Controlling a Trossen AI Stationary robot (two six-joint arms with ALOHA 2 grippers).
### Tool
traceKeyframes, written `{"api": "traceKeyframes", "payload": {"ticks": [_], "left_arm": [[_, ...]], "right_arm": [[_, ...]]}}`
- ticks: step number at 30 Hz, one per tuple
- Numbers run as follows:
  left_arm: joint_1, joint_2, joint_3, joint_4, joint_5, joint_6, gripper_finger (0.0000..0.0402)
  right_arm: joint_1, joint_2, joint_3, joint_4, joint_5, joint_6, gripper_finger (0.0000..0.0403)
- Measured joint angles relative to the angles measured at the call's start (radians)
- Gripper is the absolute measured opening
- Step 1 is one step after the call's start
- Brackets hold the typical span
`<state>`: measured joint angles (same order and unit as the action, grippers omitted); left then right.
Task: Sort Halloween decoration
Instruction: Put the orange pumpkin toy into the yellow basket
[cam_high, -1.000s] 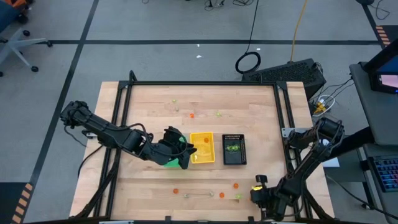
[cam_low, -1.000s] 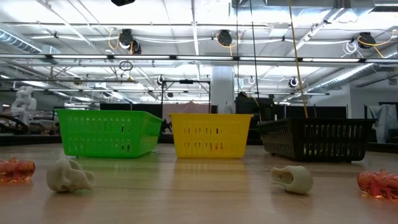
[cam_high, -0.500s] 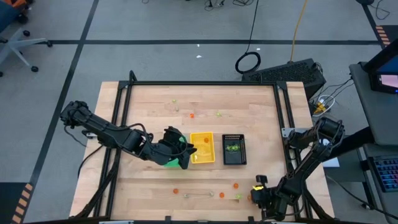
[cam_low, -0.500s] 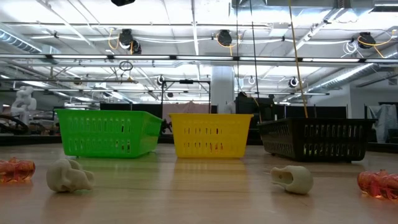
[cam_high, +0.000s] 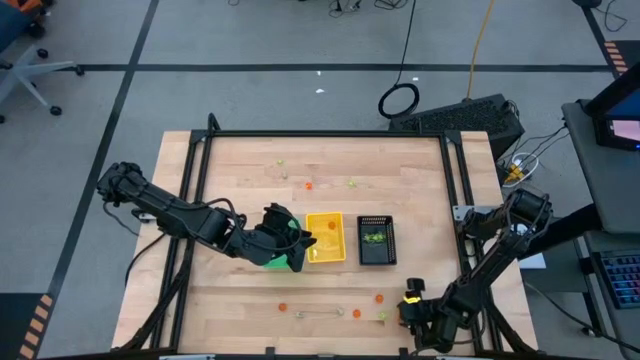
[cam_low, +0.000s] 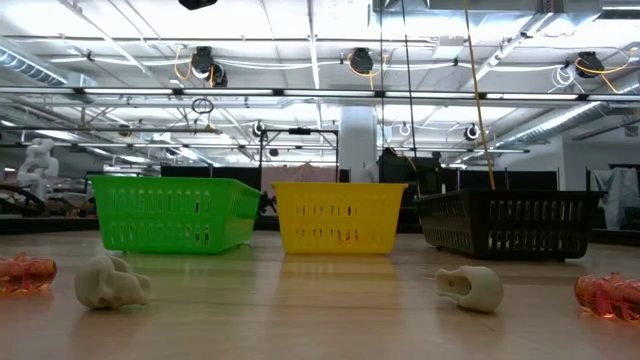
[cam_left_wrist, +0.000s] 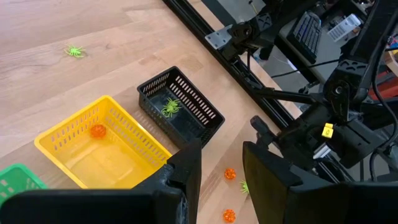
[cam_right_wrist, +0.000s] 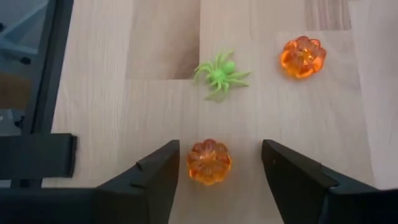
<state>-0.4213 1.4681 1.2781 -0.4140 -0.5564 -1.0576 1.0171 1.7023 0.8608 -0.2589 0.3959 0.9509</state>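
High view looks straight down over the whole table (cam_high: 250, 300). Low view sits at tabletop level, facing the yellow tray (cam_low: 338, 215). Left wrist view shares that tray; right wrist view looks closely down at the table.

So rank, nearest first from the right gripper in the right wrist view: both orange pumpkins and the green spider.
1. Near orange pumpkin: between the open fingers of the right gripper.
2. Green spider: straight ahead, farther out.
3. Far orange pumpkin: farthest, off to one side.
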Motion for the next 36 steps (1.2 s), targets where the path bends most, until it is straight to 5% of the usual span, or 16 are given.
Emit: {"api": "traceKeyframes", "payload": {"ticks": [16,30,36], "left_arm": [[0.000,0.000,0.000,0.001,0.000,0.017,0.0116],[0.000,0.000,0.000,0.001,0.001,0.026,0.0116],[0.000,0.000,0.000,0.001,0.001,0.026,0.0116]], "right_arm": [[-0.022,0.023,0.004,0.002,-0.053,-0.078,0.0181],[-0.022,0.026,0.005,0.005,-0.053,-0.070,0.0097],[-0.022,0.026,0.004,0.003,-0.055,-0.072,0.0104]]}}
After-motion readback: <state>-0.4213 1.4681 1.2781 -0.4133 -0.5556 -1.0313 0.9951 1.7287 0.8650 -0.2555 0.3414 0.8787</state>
